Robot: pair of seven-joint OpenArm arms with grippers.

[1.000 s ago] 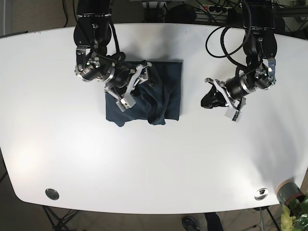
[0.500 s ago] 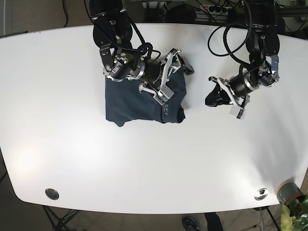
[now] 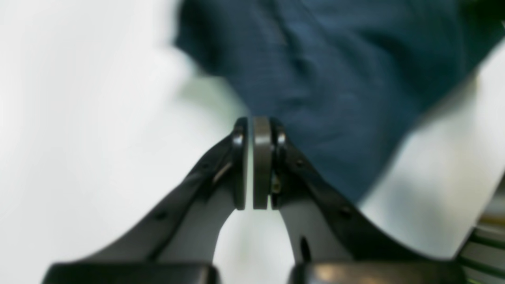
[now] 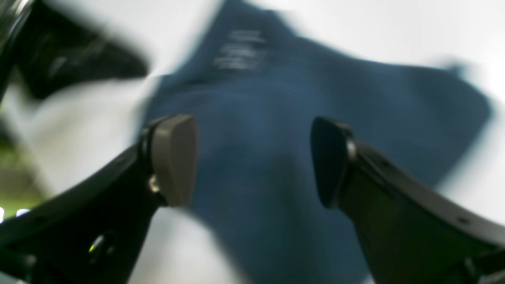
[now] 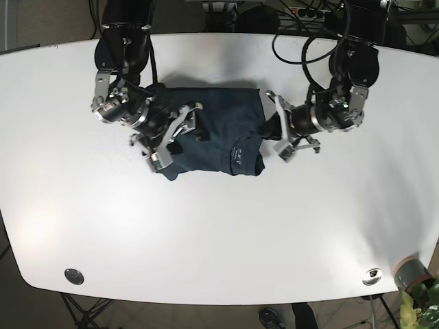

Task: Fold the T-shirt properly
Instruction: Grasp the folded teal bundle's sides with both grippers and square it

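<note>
Lying mid-frame on the table (image 5: pixel 219 226), the shirt (image 5: pixel 219 137) has the right gripper (image 4: pixel 252 161) spread above it; the left gripper (image 3: pixel 252 163), pressed together, pinches nothing.

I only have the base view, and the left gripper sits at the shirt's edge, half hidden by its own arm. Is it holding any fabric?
Observer: No. In the left wrist view the left gripper is shut, with only a thin sliver between its pads and nothing in it. The T-shirt lies beyond the tips.
Operator: And the right one, over the shirt?
Observer: The right gripper is wide open. Blue cloth shows in the gap between its fingers, but none of it is pinched.
Operator: Anything else in that view?
Observer: A pale printed label shows on the cloth past the tips. The picture is too blurred to read it.
</note>
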